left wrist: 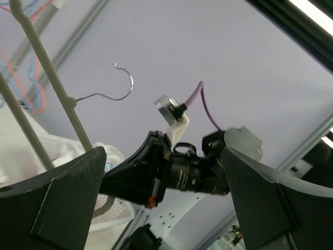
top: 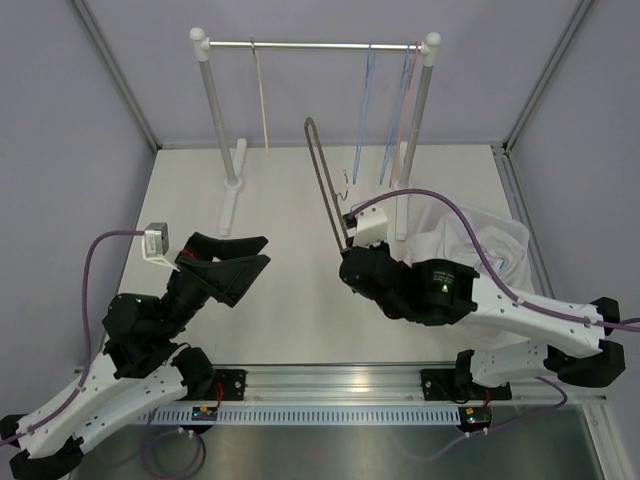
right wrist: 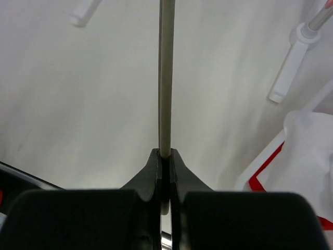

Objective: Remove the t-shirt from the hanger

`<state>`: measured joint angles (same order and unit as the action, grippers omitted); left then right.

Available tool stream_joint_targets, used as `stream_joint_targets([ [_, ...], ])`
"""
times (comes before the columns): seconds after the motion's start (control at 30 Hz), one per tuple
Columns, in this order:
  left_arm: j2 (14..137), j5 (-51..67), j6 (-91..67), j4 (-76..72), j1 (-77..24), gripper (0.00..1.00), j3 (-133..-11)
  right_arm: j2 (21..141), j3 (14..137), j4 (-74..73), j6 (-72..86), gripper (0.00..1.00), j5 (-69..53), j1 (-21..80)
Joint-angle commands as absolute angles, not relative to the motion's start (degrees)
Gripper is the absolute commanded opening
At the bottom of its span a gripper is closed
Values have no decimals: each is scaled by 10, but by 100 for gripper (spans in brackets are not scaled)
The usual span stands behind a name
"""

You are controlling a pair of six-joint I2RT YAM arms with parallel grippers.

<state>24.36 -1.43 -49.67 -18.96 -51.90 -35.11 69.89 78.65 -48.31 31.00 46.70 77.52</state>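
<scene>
A bare beige hanger (top: 322, 180) with a wire hook (left wrist: 122, 86) stands upright over the table's middle. My right gripper (top: 350, 262) is shut on its lower bar. In the right wrist view the bar (right wrist: 165, 78) runs straight up out of the closed right gripper (right wrist: 165, 153). The white t-shirt (top: 475, 240) lies crumpled at the right, off the hanger, and shows in the right wrist view as the t-shirt (right wrist: 307, 156). My left gripper (top: 235, 262) is open and holds nothing, left of the hanger. Its fingers (left wrist: 67, 198) frame the right arm.
A clothes rack (top: 315, 45) stands at the back with a wooden hanger (top: 262, 100) and several blue and pink hangers (top: 390, 100). A white perforated basket (left wrist: 104, 208) sits under the t-shirt at the right. The rack's feet (top: 232, 195) rest on the table.
</scene>
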Motion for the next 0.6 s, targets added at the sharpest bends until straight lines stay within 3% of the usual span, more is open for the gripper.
stream_joint_targets([
  [0.0,184,-42,-392,58,-521,99,-394,724,839,-528,245,0,384,714],
  [0.27,22,-148,-312,304,-521,99,-428,809,968,-511,124,0,280,586],
  [0.57,-61,-173,-280,337,-521,99,-396,991,1155,-515,45,0,227,486],
])
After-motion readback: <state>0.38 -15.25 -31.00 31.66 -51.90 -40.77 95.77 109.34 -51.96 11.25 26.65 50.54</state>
